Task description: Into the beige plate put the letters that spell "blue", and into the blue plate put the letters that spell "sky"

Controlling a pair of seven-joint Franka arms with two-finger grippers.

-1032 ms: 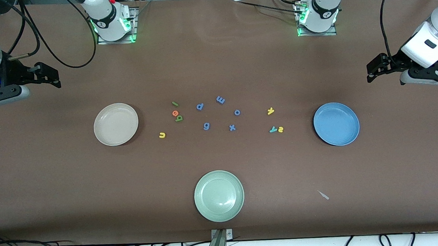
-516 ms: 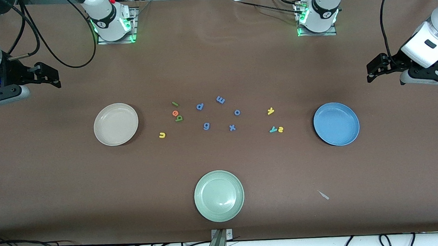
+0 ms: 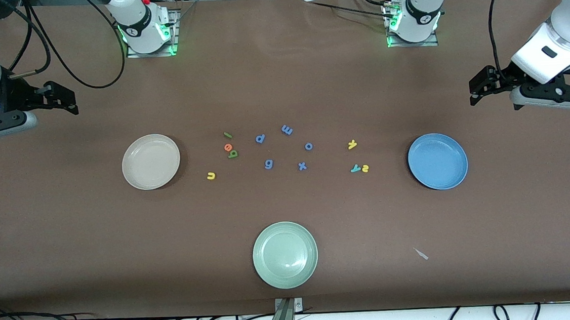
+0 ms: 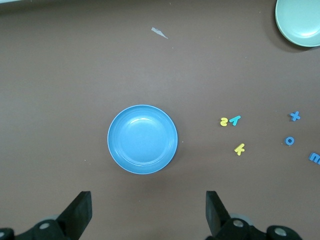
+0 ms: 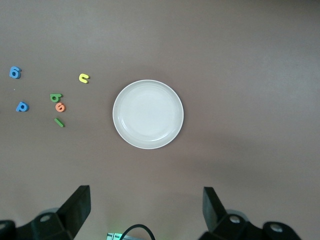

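The empty beige plate lies toward the right arm's end of the table. Beside it are the green "l", orange "e", olive "b" and yellow "u". The empty blue plate lies toward the left arm's end. Near it are the yellow "k", teal "y" and yellow "s". My left gripper hangs open over bare table by the blue plate. Over bare table by the beige plate, my right gripper is open too.
Several blue letters lie scattered between the two letter groups. A pale green plate sits nearest the front camera. A small pale scrap lies on the brown table cover. Cables run by the right arm's base.
My left gripper has shifted slightly toward the table's middle and toward the bases. The right arm has barely moved. The letters and plates lie as before.
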